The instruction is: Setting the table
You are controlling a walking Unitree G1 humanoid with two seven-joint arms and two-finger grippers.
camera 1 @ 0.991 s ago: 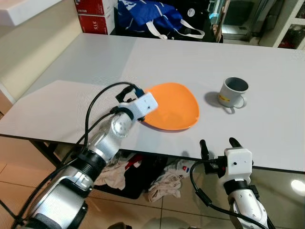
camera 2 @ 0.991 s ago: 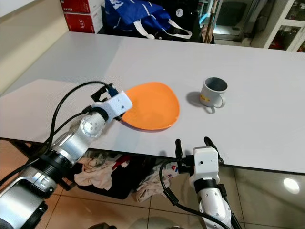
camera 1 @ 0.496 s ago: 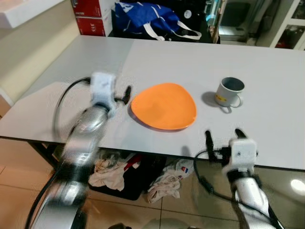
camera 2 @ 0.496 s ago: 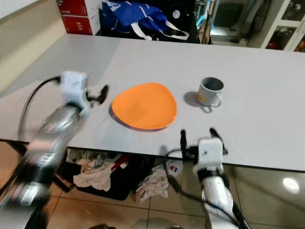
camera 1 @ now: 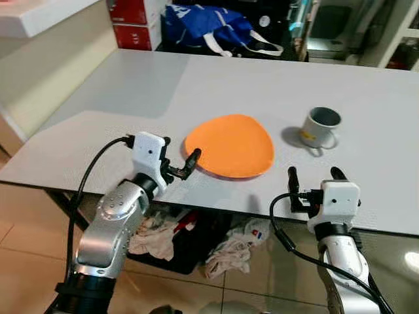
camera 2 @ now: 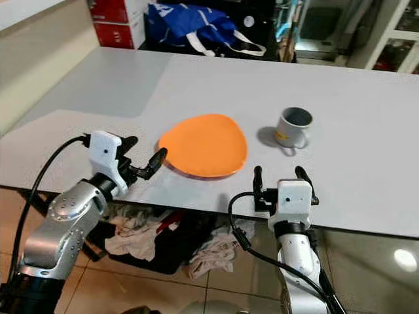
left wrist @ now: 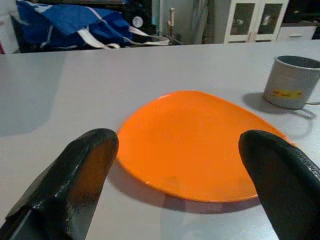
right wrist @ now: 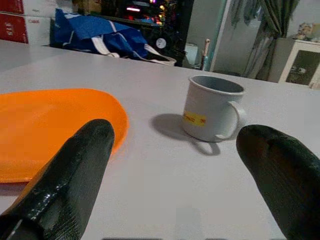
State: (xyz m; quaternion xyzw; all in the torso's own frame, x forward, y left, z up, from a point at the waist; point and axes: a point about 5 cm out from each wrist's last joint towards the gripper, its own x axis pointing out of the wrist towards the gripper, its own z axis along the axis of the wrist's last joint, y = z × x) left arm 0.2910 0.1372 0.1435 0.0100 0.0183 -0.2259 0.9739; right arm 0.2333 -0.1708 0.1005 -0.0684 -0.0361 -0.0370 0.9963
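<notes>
An orange plate (camera 1: 229, 145) lies flat on the grey table (camera 1: 262, 85), near its front edge. To the plate's right stands a grey mug (camera 1: 321, 126) with a yellow label, upright, handle toward me. My left gripper (camera 1: 180, 157) hovers just left of the plate's rim, open and empty, its fingers (left wrist: 75, 185) pointing at the plate (left wrist: 195, 145). My right gripper (camera 1: 314, 176) is at the table's front edge below the mug (right wrist: 212, 107), open with nothing between its fingers (right wrist: 70, 185).
A blue bag (camera 1: 209, 23) and red boxes (camera 1: 134, 23) sit beyond the table's far edge. Crumpled clothes (camera 1: 222, 252) lie on the tiled floor under the table. A pale counter (camera 1: 39, 13) stands at the far left.
My left gripper has come off the plate's left rim, swung out to the left and now stands open beside it. The plate lies flat. My right gripper has risen slightly.
</notes>
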